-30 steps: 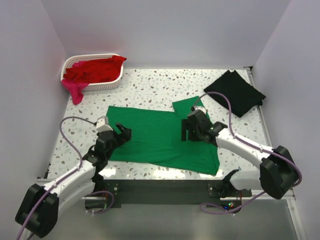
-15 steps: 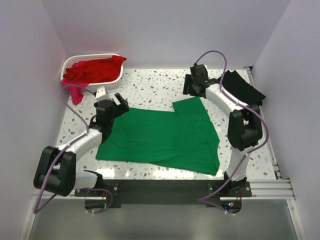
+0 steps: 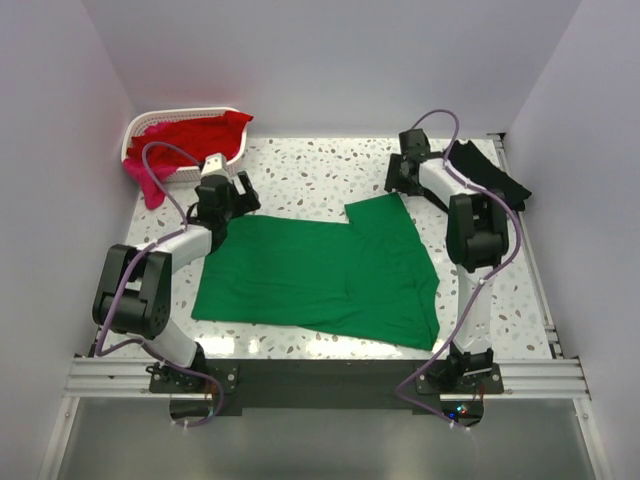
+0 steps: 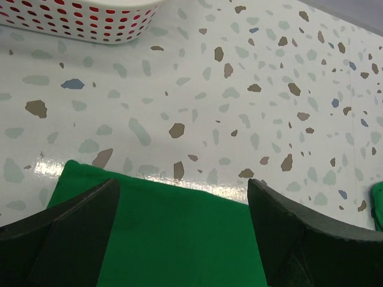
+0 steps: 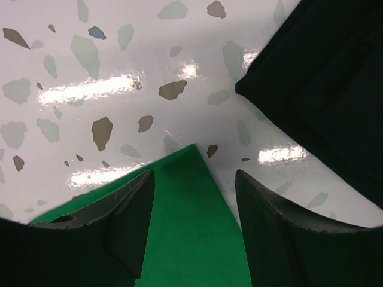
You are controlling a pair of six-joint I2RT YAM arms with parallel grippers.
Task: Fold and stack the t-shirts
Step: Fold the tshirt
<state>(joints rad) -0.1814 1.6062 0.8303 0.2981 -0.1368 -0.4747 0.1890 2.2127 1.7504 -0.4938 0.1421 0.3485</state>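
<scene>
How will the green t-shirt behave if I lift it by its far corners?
Probably floppy: the green t-shirt lies flat with soft wrinkles, so lifted corners should leave the rest sagging. Likely light, being thin cloth. On the glossy table a push may slide or bunch it.

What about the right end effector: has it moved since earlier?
Yes. The right end effector moved farther out, from above the green t-shirt to its far corner, near the black t-shirt.

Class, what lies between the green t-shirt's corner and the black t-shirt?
Only bare speckled tabletop separates the green t-shirt from the black t-shirt; the right wrist view shows it.
</scene>
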